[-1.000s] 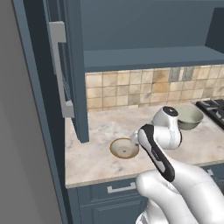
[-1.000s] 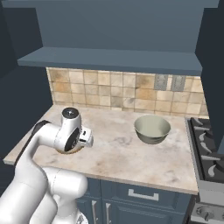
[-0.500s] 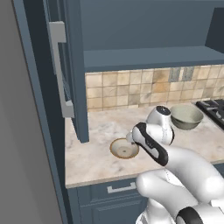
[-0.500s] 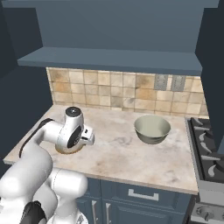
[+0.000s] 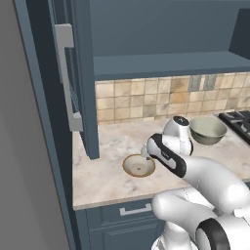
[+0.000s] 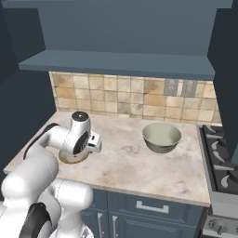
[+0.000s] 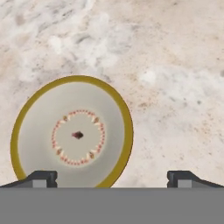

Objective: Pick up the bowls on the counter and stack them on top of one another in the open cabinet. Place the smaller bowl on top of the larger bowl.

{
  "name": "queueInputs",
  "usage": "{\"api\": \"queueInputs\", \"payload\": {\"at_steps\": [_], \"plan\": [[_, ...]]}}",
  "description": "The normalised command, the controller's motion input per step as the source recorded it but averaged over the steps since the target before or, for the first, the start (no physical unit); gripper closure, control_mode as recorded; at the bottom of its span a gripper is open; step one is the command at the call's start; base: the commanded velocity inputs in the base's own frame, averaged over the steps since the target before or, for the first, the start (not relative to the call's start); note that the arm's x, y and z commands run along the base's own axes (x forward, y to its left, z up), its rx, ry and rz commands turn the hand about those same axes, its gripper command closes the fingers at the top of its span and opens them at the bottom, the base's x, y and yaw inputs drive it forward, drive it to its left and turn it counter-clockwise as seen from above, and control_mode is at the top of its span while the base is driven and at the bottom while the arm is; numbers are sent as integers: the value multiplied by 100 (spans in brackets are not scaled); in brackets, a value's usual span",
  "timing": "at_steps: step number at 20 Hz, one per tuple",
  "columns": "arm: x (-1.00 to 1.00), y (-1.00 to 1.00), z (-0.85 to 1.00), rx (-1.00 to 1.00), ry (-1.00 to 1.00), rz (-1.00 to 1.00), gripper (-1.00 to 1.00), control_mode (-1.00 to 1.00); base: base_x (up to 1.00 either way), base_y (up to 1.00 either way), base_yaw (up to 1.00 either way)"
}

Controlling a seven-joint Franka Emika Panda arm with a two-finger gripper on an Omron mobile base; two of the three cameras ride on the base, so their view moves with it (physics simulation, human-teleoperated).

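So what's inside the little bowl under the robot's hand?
Nothing is in the small bowl: the hand view shows a bare cream inside with a ring of brownish specks and a dark dot at the middle. The open gripper hovers above it; the bowl's near edge is cut off.

Open counter (image 6: 121, 158) between the bowls, small bowl (image 7: 72, 134) under the hand, big bowl (image 6: 161, 136) well apart, cabinet door (image 5: 78, 83) jutting left.

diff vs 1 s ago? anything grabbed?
The arm shifted only slightly, keeping the gripper over the smaller bowl; in the hand view one open fingertip sits over its rim. Nothing grabbed or released. The larger bowl, the counter and the open cabinet are unchanged.
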Motion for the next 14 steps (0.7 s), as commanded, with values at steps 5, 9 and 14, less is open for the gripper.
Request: {"api": "queueInputs", "payload": {"at_steps": [5, 9, 14], "plan": [[8, -3, -25, 4, 0, 0, -100, -100, 0, 0, 0], [12, 0, -22, 4, 0, 0, -100, -100, 0, 0, 0], [11, 0, -22, 4, 0, 0, -100, -100, 0, 0, 0]]}}
